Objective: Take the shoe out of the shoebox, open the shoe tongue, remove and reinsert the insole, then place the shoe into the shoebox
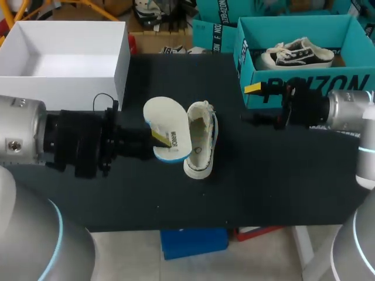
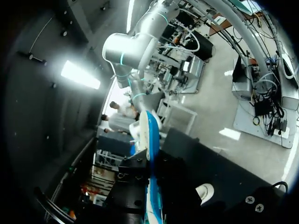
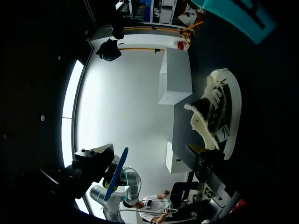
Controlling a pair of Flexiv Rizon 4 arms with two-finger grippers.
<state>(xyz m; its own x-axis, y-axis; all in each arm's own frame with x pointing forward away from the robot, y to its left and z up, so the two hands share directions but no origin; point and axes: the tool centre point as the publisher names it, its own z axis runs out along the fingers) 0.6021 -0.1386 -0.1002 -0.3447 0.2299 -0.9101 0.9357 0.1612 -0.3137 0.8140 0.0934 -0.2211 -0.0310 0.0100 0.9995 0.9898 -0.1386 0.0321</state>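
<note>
Tips of my left tool [image 1: 157, 140] mostly hidden by the insole [image 1: 167, 124], second shoe [image 1: 299, 54] sole behind the teal box [image 1: 304, 89] wall, one fingertip of my right tool [image 1: 253, 104] lost against the dark tabletop [image 1: 263, 175]

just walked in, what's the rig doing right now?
The left gripper is shut on the insole, holding it well above the level of the white shoe, which lies on the table. The right gripper is open and empty, between that shoe and the teal shoebox. A black shoe sits in the shoebox. So the insole is out and not yet back in.
</note>
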